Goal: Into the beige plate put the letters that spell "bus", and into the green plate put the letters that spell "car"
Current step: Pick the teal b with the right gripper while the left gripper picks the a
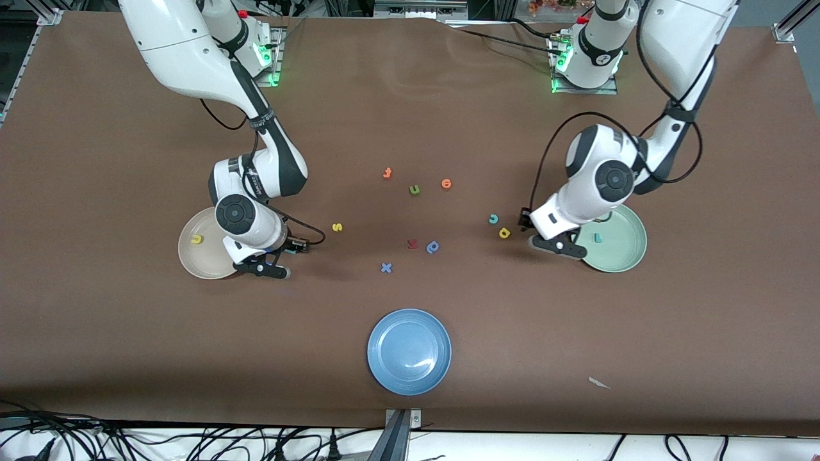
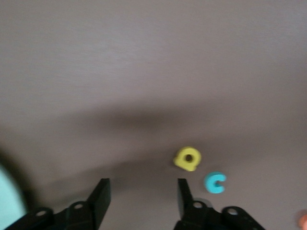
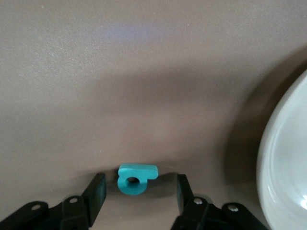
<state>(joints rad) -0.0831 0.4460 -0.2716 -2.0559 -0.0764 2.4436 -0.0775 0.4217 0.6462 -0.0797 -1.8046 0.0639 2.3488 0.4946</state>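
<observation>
The beige plate [image 1: 192, 259] [image 3: 285, 167] holds a yellow "u" [image 1: 196, 239]. Beside it, low at the table, my right gripper [image 1: 296, 246] [image 3: 140, 191] stands open around the teal "b" [image 3: 136, 178], with a gap on each side. The yellow "s" [image 1: 337, 226] lies on the table close by. The green plate [image 1: 624, 253] [image 2: 7, 201] holds a teal letter. My left gripper [image 1: 524, 219] [image 2: 141, 196] is open and empty beside that plate, next to the yellow "a" [image 1: 504, 233] [image 2: 187, 158] and the teal "c" [image 1: 492, 219] [image 2: 215, 182].
Mid-table lie an orange "t" [image 1: 387, 173], a green "u" [image 1: 414, 189], an orange "o" [image 1: 446, 184], a red letter [image 1: 412, 244], a blue rounded letter [image 1: 432, 247] and a blue "x" [image 1: 386, 267]. A blue plate [image 1: 409, 374] sits nearest the camera.
</observation>
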